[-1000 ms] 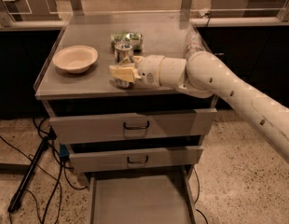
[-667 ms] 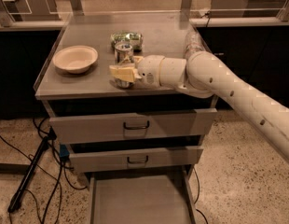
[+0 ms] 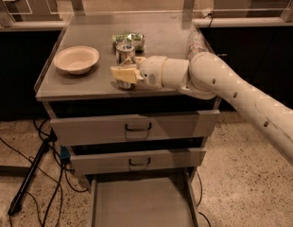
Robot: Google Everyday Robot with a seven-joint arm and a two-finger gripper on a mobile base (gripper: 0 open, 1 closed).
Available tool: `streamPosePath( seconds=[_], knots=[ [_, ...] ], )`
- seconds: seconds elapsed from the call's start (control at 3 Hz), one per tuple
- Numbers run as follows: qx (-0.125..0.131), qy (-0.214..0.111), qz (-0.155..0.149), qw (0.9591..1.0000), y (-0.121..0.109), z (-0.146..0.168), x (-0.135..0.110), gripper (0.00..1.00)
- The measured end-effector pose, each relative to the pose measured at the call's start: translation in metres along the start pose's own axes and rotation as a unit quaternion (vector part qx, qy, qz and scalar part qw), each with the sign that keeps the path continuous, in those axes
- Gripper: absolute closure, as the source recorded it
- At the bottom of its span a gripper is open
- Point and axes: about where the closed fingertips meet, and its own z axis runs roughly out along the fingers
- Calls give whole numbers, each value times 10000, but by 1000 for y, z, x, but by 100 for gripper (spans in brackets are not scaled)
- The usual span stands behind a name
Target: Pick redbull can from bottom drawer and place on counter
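Hand: your hand sat low over the front middle of the tabletop. Its pale fingers were opening around the lower half of the redbull can.
Redbull can: it stood upright on the tabletop, with its silver top poking up above the fingers.
Arm: the white arm stretched in from the right side.
Bottom drawer: the bottom drawer was pulled wide open, plain grey floor showing.
Upper drawers: both upper drawers were pushed in.
Bowl: a pale bowl sat left of the can, apart from it.
Green packet: a green packet lay just behind the can.
Bottle: a clear plastic bottle stood near the right edge, behind the arm.
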Motion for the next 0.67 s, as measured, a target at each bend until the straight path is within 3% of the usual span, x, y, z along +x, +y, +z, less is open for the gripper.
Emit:
streamPosePath(
  seconds=[0.33, 0.67],
  knots=[
    [0, 0, 0, 10000, 0, 0, 0, 16],
    [0, 0, 0, 10000, 0, 0, 0, 0]
  ],
)
